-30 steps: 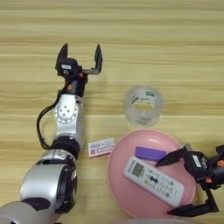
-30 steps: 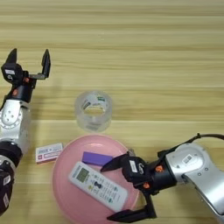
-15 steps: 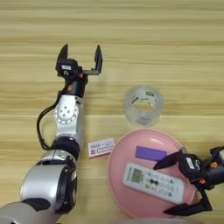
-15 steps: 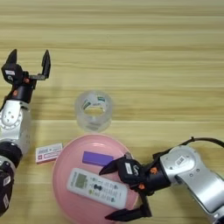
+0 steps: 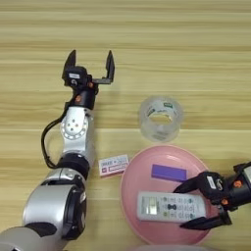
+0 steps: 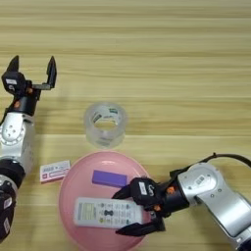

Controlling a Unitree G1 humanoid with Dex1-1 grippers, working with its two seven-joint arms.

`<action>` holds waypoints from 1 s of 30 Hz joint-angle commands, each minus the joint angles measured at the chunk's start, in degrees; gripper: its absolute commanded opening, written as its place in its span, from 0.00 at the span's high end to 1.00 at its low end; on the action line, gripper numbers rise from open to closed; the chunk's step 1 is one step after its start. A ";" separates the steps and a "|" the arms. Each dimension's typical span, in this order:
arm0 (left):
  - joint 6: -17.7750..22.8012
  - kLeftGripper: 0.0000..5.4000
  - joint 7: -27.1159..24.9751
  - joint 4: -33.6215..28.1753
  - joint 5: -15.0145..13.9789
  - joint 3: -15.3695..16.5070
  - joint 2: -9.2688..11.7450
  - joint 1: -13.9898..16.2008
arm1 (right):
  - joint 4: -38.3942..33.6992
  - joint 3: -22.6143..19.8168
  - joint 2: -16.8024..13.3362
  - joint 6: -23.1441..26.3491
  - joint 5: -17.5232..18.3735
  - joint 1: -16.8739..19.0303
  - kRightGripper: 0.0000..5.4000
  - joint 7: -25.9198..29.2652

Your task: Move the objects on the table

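The right tool (image 6: 128, 211) has slid further over the remote (image 6: 107, 213) on the pink plate (image 6: 73, 174), fingers spread around its end. Left tool (image 5: 89, 66), spread, idles at ten o'clock on the bench (image 5: 196, 44).

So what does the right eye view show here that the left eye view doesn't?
Only the right eye view shows the right arm's silver forearm and cable behind the right gripper. Only the left eye view shows the left arm's bulky silver shoulder. Both share the open left gripper, tape roll, pink plate, remote, purple block and packet.
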 commanded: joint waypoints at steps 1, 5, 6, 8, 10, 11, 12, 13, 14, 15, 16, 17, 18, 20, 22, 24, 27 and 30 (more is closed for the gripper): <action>0.29 0.00 0.25 -0.03 0.60 -0.31 -0.09 -0.26 | 0.75 -0.83 0.04 -1.24 -0.20 -1.54 0.46 0.07; 0.28 0.00 0.29 0.01 0.62 -0.30 -0.08 -0.30 | 1.34 -1.25 0.12 -2.22 0.03 -2.01 0.47 0.03; 0.27 0.00 0.30 0.04 0.62 -0.30 -0.08 -0.31 | 1.48 -1.48 0.20 -2.33 0.24 -2.23 0.47 -0.02; 0.27 0.00 0.30 0.10 0.62 -0.29 -0.08 -0.33 | 1.58 -1.95 0.32 -2.40 0.82 -2.59 0.47 0.05; 0.30 0.00 0.27 0.12 0.61 -0.29 -0.06 -0.36 | 1.28 -2.60 0.28 -2.30 1.57 -2.89 0.47 0.29; 0.31 0.00 0.24 0.13 0.59 -0.28 -0.05 -0.38 | 0.89 -3.10 0.29 -2.10 2.19 -3.11 0.47 0.37; 0.32 0.00 0.22 0.13 0.57 -0.28 -0.05 -0.38 | 0.33 -3.64 0.30 -1.76 3.00 -3.33 0.47 0.49; 0.32 0.00 0.21 0.13 0.56 -0.27 -0.05 -0.39 | -0.28 -4.21 0.30 -1.43 3.88 -3.55 0.47 0.57; 0.32 0.00 0.20 0.12 0.55 -0.27 -0.06 -0.39 | -0.81 -4.72 0.32 -1.16 4.65 -3.75 0.47 0.55; 0.31 0.00 0.19 0.12 0.55 -0.28 -0.07 -0.40 | -1.17 -5.18 0.36 -1.00 5.25 -3.95 0.47 0.47; 0.31 0.00 0.17 0.12 0.55 -0.28 -0.08 -0.41 | -1.47 -5.68 0.39 -0.81 5.77 -4.18 0.47 0.38; 0.31 0.00 0.14 0.10 0.54 -0.30 -0.09 -0.40 | -1.69 -6.13 0.36 -0.77 6.15 -4.39 0.47 0.30; 0.38 0.00 -0.10 0.07 0.44 -0.33 -0.11 -0.40 | -1.86 -6.89 0.37 -0.75 6.63 -4.81 0.47 0.07; 0.62 0.00 -0.87 -0.03 0.16 -0.43 -0.14 -0.34 | -1.94 -8.21 0.38 -0.89 7.28 -5.68 0.47 -0.46; 0.73 0.00 -1.79 -0.28 -0.12 -0.57 -0.19 -0.19 | -1.91 -9.32 0.41 -0.92 7.83 -6.37 0.47 -0.79; 0.63 0.00 -2.34 -0.56 -0.28 -0.57 -0.15 -0.09 | -1.72 -10.43 0.44 -0.98 8.21 -6.94 0.47 -1.04; 0.79 0.00 -3.21 -0.96 -0.87 -0.19 0.16 -0.16 | -1.11 -11.79 0.53 -1.00 8.90 -7.74 0.47 -1.42; 0.93 0.00 -4.70 -1.66 -1.82 0.20 0.44 -0.17 | -0.07 -13.22 0.75 -1.20 9.34 -8.79 0.47 -1.95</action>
